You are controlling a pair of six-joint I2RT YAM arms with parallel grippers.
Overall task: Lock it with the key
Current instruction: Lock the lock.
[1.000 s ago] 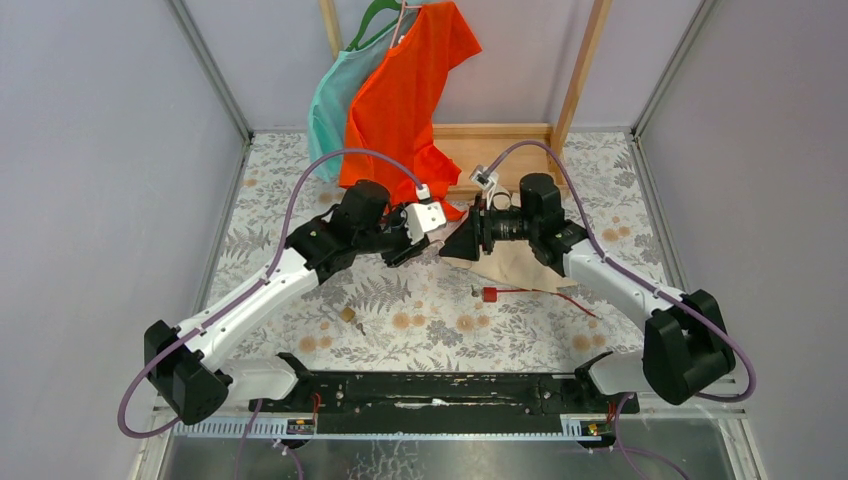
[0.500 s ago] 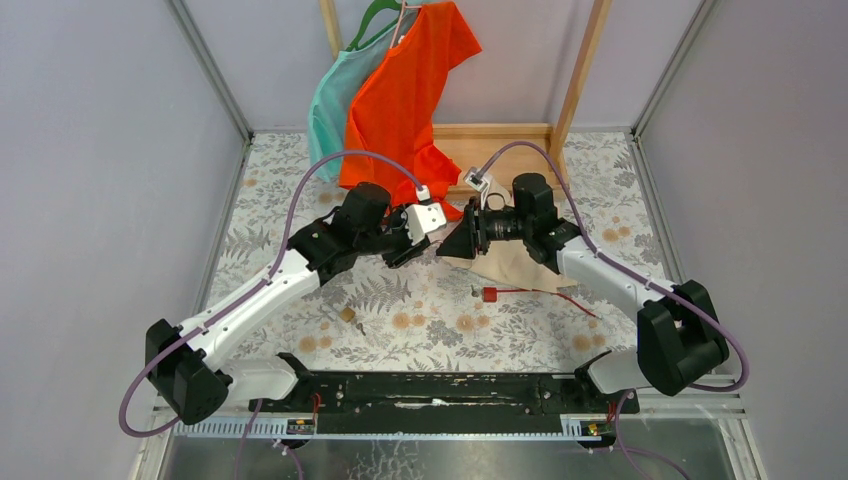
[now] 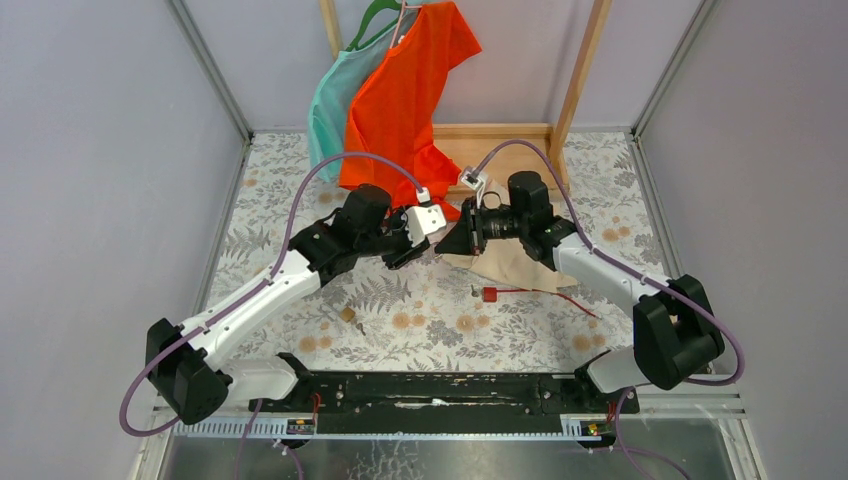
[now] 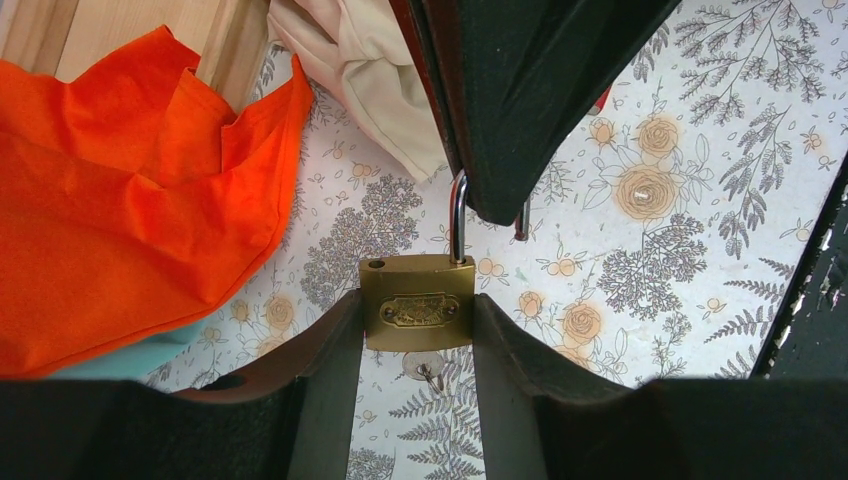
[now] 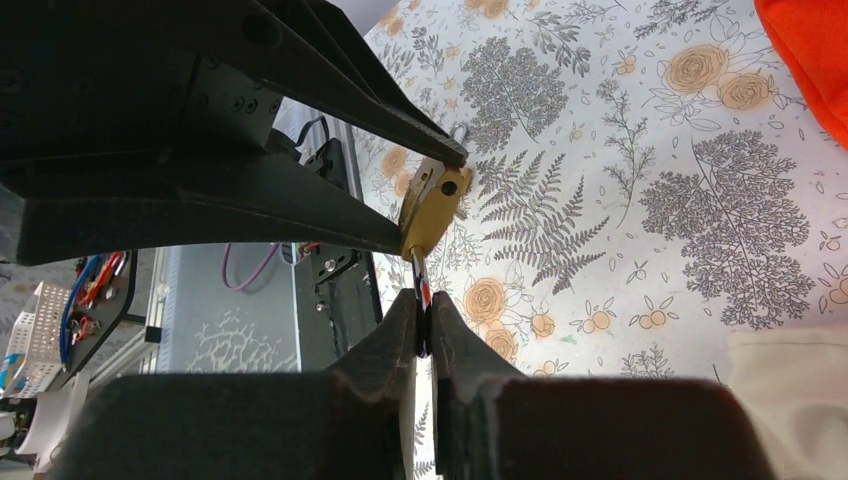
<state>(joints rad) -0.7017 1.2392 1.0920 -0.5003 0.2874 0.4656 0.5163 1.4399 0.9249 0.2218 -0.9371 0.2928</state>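
Note:
A brass padlock [image 4: 417,315] is clamped by its body between my left gripper's [image 4: 417,312] fingers, above the table. Its silver shackle [image 4: 457,215] is open, with the free end [image 4: 522,222] swung off to the side. A silver key [image 4: 425,367] shows just under the lock body. My right gripper [image 5: 422,305] faces the left one and is shut on the thin shackle [image 5: 421,285], with the lock [image 5: 437,205] edge-on beyond it. In the top view the two grippers, left [image 3: 428,240] and right [image 3: 452,240], meet tip to tip and hide the lock.
An orange shirt [image 3: 400,90] and a teal shirt [image 3: 335,100] hang from a wooden rack [image 3: 500,140] at the back. A beige cloth [image 3: 515,265] lies under the right arm. A red tag with a cord [image 3: 489,293] and small items [image 3: 347,313] lie on the floral tabletop.
The right wrist has shifted a little to the left, toward the left gripper. The left arm has stayed almost still, holding the padlock.

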